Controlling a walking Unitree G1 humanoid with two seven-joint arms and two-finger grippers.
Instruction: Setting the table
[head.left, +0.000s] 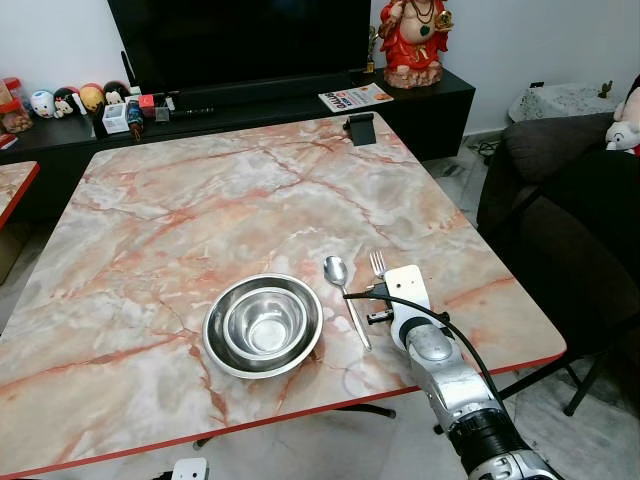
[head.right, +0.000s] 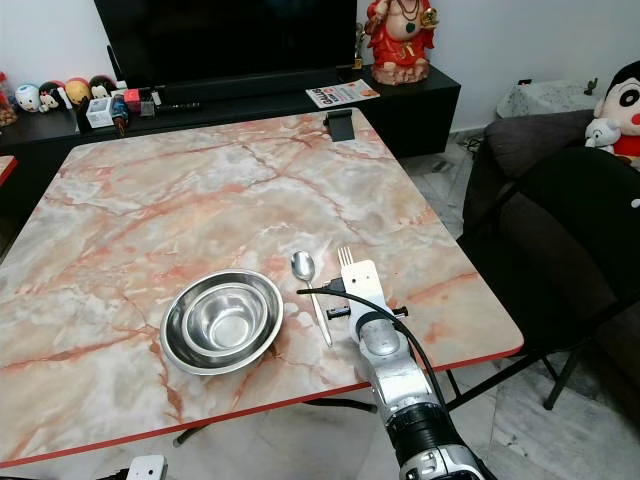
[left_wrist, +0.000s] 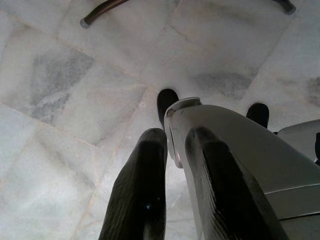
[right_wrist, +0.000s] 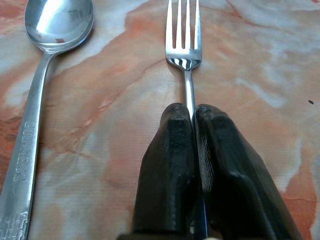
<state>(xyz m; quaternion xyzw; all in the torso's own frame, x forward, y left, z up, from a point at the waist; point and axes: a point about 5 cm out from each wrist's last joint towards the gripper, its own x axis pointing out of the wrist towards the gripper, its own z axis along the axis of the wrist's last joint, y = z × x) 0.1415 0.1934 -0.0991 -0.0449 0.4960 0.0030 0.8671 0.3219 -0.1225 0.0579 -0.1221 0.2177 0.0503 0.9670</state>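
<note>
Two steel bowls (head.left: 264, 325), one nested in the other, sit near the front edge of the marble table (head.left: 220, 200). Just right of them a spoon (head.left: 336, 270) lies with its bowl pointing away from me. To its right, parallel to it, lies a fork (right_wrist: 184, 45), flat on the marble. My right gripper (right_wrist: 192, 112) is shut on the fork's handle, just behind the tines, low over the table. High above the stone floor, my left gripper (left_wrist: 175, 137) hangs idle, fingers a little apart with nothing between them.
A small black holder (head.left: 360, 128) stands at the table's far edge. Behind it is a low black TV stand (head.left: 300, 100) with figurines. A dark chair (head.left: 580, 210) stands close to the table's right side. The red front edge (head.left: 300, 415) is near the bowls.
</note>
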